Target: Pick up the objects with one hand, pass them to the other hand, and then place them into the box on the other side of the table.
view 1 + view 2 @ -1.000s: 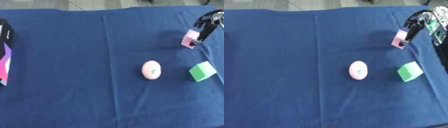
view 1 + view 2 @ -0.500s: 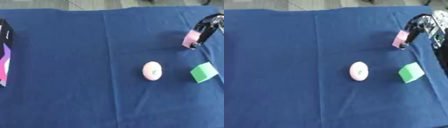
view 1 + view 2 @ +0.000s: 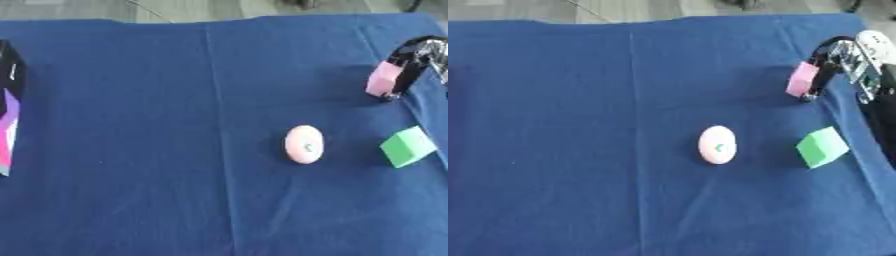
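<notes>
Pink block [image 3: 801, 79] sits pinched in my right hand [image 3: 846, 62], fingers curled round it, up by the table's [image 3: 157, 100] far right edge. Nearer me on the blue cloth, the pink egg-shaped thing [image 3: 304, 144] lies mid-table with the green cube [image 3: 408, 146] just right of it. Box [image 3: 7, 107] pokes in at the left edge.

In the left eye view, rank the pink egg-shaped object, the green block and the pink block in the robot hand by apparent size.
1. Green block: looks largest.
2. Pink egg-shaped object: looks smaller than the green block.
3. Pink block: looks smallest, but the right robot hand hides part of it and it lies farther from the camera, so unsure.
</notes>
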Motion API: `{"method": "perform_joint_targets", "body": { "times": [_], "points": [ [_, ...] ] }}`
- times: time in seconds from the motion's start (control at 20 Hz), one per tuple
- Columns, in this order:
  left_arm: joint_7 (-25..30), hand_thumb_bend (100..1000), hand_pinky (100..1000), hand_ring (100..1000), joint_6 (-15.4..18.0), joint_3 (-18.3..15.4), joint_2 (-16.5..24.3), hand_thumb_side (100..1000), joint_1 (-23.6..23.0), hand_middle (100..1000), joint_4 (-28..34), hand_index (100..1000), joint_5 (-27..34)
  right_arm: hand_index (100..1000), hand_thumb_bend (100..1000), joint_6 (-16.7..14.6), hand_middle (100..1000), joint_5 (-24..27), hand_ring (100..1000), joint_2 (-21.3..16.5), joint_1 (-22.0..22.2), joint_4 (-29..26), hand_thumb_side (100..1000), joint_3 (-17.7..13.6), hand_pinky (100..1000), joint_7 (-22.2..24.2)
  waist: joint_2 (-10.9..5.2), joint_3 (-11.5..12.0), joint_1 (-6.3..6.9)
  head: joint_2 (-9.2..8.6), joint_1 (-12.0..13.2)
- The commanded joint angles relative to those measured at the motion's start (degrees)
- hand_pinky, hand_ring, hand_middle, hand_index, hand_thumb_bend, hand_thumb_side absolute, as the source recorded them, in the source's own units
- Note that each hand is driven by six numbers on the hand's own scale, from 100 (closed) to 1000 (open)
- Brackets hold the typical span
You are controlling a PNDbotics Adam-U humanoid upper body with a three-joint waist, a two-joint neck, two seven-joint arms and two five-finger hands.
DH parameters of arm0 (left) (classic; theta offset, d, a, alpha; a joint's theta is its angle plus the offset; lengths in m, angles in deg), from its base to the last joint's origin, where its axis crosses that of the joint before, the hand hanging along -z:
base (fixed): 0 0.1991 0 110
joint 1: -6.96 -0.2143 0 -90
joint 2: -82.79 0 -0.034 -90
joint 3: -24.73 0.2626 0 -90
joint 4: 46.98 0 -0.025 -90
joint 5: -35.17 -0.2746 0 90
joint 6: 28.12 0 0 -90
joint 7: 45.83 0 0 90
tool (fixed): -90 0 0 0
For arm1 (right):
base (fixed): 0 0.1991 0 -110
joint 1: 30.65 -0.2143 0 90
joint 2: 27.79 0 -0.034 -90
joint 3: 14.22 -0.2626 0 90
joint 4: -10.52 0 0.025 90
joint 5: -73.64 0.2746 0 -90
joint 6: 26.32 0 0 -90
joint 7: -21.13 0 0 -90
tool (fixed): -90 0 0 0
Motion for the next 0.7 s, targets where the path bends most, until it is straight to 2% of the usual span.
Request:
{"method": "perform_joint_targets", "body": {
  "times": [0.05, 0.1, 0.2, 0.3, 0.35, 0.45, 0.7],
  "points": [
    [0.05, 191, 711, 832, -0.09, -0.07, 1.38, 928, 0.48, 752, 1.25, 871, 0.24, 751, 278, 0.42, 646, 0.62, 829, -1.74, -0.73, -0.84, 100, -0.40, 864, -0.56, -1.15, -0.12, -0.04, -0.45, -0.24],
    [0.07, 191, 711, 832, -0.09, -0.03, 1.36, 928, 0.47, 752, 1.23, 871, 0.24, 725, 235, 0.46, 611, 0.72, 805, -1.74, -0.70, -1.05, 100, -0.32, 854, -0.84, -1.20, -0.12, -0.06, -0.43, -0.24],
    [0.12, 191, 711, 832, -0.08, 0.00, 1.39, 928, 0.36, 752, 1.20, 871, 0.23, 686, 207, 0.41, 566, 0.97, 769, -1.80, -0.67, -1.70, 100, -0.20, 840, -1.63, -1.32, -0.14, -0.09, -0.32, -0.20],
    [0.09, 191, 711, 831, -0.06, -0.03, 1.46, 927, 0.24, 750, 1.19, 870, 0.21, 665, 192, 0.52, 542, 1.26, 750, -1.91, -0.64, -2.45, 100, -0.19, 831, -2.64, -1.45, -0.19, -0.13, -0.14, -0.18],
    [0.05, 197, 711, 831, -0.04, -0.08, 1.49, 937, 0.17, 750, 1.20, 870, 0.18, 653, 154, 0.59, 529, 1.73, 737, -2.00, -0.72, -3.10, 100, -0.27, 825, -3.15, -1.58, -0.24, -0.15, -0.01, -0.11],
    [-0.03, 191, 712, 831, 0.01, -0.17, 1.57, 926, 0.05, 750, 1.23, 870, 0.13, 642, 150, 0.57, 518, 3.56, 722, -2.40, -0.66, -5.33, 100, -0.45, 821, -4.05, -1.82, -0.39, -0.16, 0.24, 0.11],
    [-0.10, 189, 712, 831, 0.02, -0.30, 2.22, 917, 0.01, 751, 1.72, 871, -0.21, 614, 100, 2.26, 494, 10.97, 667, -3.86, 2.14, -18.29, 100, -0.83, 812, -8.91, -2.53, -0.81, -0.19, 0.87, 1.30]
  ]
}}
